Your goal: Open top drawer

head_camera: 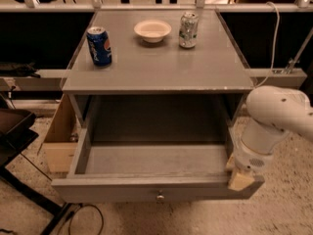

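The top drawer (122,189) is a wide grey drawer pulled far out of the grey cabinet, its deep box empty inside. A small round metal knob (160,197) sits at the centre of its flat front. My gripper (239,177) is at the drawer's right front corner, at the end of the white arm (274,119) that comes in from the right. A tan fingertip (240,180) rests against the top edge of the drawer front.
On the cabinet top (156,67) stand a blue soda can (99,45) at left, a white bowl (152,31) at centre back and a silver-green can (188,29) at right. A cardboard box (57,141) sits left of the cabinet. Dark gear (12,131) and cables (83,217) lie at the left.
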`<state>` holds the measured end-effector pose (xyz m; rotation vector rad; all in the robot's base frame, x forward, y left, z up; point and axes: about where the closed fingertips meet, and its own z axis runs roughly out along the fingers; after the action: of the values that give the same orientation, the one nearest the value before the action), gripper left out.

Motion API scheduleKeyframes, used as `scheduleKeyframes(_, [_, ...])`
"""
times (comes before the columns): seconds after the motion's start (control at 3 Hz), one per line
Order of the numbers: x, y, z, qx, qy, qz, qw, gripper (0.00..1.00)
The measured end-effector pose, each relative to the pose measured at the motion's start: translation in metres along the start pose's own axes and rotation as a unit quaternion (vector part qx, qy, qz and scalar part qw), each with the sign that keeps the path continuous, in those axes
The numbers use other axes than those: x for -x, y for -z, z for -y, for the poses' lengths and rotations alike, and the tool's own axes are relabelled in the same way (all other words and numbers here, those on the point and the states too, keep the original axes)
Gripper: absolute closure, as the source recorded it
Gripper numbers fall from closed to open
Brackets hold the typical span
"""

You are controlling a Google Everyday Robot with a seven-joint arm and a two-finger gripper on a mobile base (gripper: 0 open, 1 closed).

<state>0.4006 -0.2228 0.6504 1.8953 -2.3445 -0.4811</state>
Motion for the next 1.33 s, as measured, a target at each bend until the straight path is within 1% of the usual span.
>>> scheduleKeyframes(0.33, [0.001, 0.000, 0.000, 0.000, 0.000, 0.000, 1.0000, 1.00])
scheduleKeyframes(0.67, [-0.007, -0.003, -0.019, 0.013, -0.005, 0.009, 0.9999, 1.00])
scheduleKeyframes(1.0, [-0.007, -0.004, -0.020, 0.013, -0.005, 0.009, 0.9999, 1.00])
scheduleKeyframes(1.33, [-0.014, -0.006, -0.036, 0.024, -0.007, 0.016, 0.9996, 0.73])
